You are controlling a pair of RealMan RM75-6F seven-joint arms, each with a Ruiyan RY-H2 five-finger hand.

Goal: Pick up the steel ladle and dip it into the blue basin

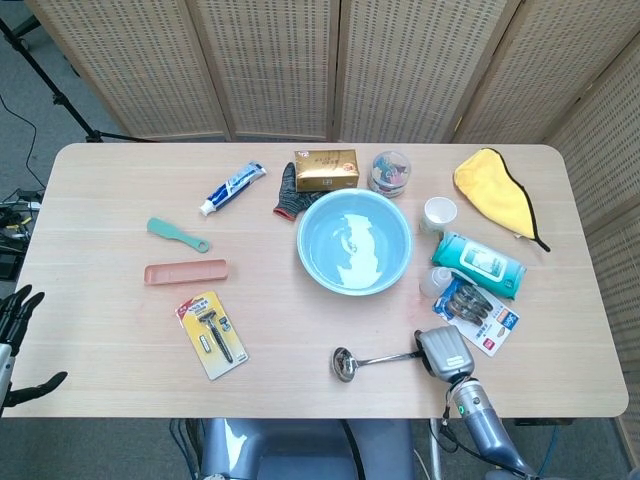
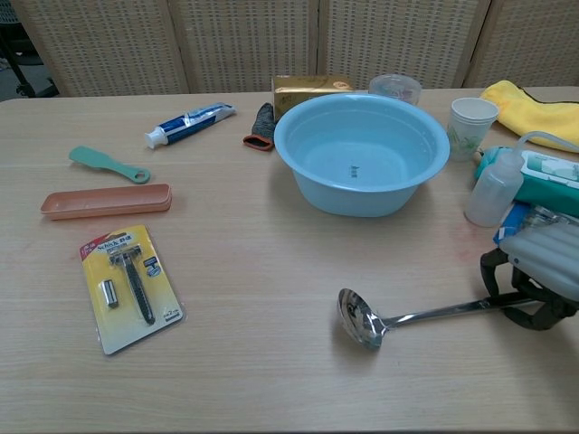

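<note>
The steel ladle [image 2: 398,316] lies near the table's front edge, its bowl [image 1: 345,363] pointing left and its handle running right. My right hand [image 2: 538,276] is wrapped around the handle's end, fingers curled under it; the same hand [image 1: 443,351] shows at the front right in the head view. The blue basin [image 2: 362,194] stands behind the ladle at mid-table, holding water, with its rim [image 1: 302,250] well apart from the ladle. My left hand [image 1: 15,340] hangs beyond the table's left front corner with fingers spread and nothing in them.
Right of the basin stand a paper cup [image 2: 472,125], a squeeze bottle [image 2: 493,190], a wipes pack [image 1: 480,264] and a yellow cloth [image 1: 495,190]. A razor pack [image 2: 131,285], pink case [image 2: 104,201] and toothpaste [image 2: 188,124] lie to the left. A gold box [image 1: 325,169] sits behind the basin.
</note>
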